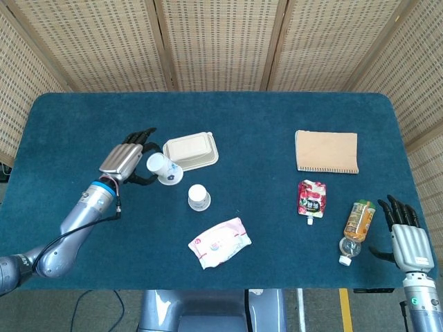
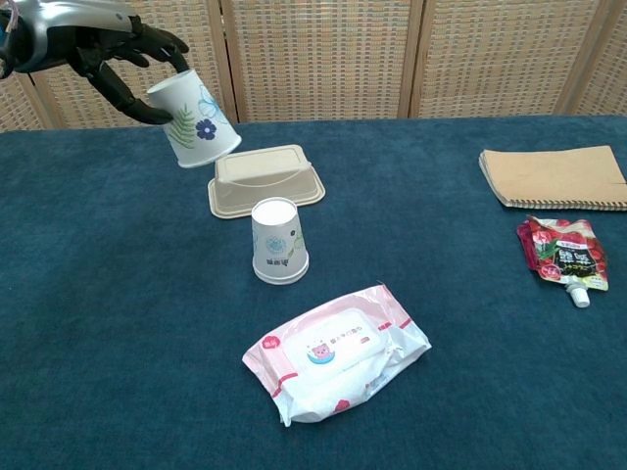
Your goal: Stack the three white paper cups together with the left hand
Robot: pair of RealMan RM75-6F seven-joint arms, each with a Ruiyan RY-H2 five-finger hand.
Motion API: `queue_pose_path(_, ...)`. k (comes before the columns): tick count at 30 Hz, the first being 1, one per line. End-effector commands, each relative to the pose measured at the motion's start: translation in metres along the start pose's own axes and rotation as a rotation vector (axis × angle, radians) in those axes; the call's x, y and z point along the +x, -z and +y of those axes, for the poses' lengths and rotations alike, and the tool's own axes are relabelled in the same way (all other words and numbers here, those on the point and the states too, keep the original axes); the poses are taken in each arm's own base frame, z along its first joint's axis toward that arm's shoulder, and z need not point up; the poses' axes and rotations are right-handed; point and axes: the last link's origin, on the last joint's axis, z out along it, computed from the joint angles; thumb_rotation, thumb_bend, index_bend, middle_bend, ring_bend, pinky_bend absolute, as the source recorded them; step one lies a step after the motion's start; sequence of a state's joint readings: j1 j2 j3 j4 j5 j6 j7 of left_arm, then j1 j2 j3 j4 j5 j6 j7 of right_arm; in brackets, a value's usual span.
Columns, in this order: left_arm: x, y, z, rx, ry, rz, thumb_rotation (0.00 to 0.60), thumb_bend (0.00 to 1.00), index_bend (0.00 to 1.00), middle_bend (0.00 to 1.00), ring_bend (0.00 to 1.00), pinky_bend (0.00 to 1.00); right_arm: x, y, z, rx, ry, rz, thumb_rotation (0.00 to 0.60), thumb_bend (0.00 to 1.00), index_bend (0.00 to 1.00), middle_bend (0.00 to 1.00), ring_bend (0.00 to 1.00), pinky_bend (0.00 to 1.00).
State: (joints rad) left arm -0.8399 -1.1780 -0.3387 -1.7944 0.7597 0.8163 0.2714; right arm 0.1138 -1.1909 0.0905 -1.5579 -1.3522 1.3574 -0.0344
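held paper cup (image 2: 194, 117) up off the desk (image 1: 62, 138), gripped by the left robot hand (image 1: 128, 160) near its closed base. cup tilted: long axis slants, closed base toward upper left in chest view, open mouth down and to the right, toward the clamshell box (image 2: 265, 179). blue flower and green leaf print on its wall. in head view the cup (image 1: 163, 169) hangs just left of the box (image 1: 190, 151), above bare cloth.

second paper cup (image 2: 278, 240) stands upside down on the desk, base up, long axis vertical, in front of the box and apart from the held one. a third cup cannot be made out separately.

wet wipes pack (image 2: 336, 351) lies nearer the front edge. tan notebook (image 1: 327, 151) well to the right, red pouch (image 1: 311, 198) below it, bottle (image 1: 356, 229) on its side near the right robot hand (image 1: 407, 234), which hovers at the desk's corner holding nothing, fingers spread.

desk covered in dark blue cloth, rounded corners. woven reed screen panels (image 1: 221, 41) in wooden frames behind.
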Motion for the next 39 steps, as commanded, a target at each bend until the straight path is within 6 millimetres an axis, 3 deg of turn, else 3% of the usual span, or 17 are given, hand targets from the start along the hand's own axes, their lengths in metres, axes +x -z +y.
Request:
queue_pose_path(1,-0.011,0.002,0.018,-0.049,-0.045,-0.039,0.6,0.36,0.39,0.0,0.0,0.0,0.002,0.0,0.0,0.002,-0.008,0.006,0.6,0.0,0.12,0.0,0.0,0.0)
queue_pose_path(14,-0.042,-0.006,0.046,-0.056,-0.143,-0.072,0.6,0.36,0.4,0.0,0.0,0.0,0.011,0.0,0.006,-0.007,-0.05,0.023,0.6,0.0,0.12,0.0,0.0,0.0)
queue_pose_path(26,-0.05,-0.018,0.047,-0.008,-0.177,-0.07,0.6,0.36,0.41,0.0,0.0,0.0,0.015,0.001,0.009,-0.015,-0.063,0.027,0.6,0.0,0.12,0.0,0.0,0.0)
queue_pose_path(39,-0.076,-0.027,0.052,-0.019,-0.181,-0.065,0.6,0.34,0.31,0.0,0.0,0.0,0.015,0.003,0.007,-0.002,-0.073,0.021,0.6,0.0,0.12,0.0,0.0,0.0)
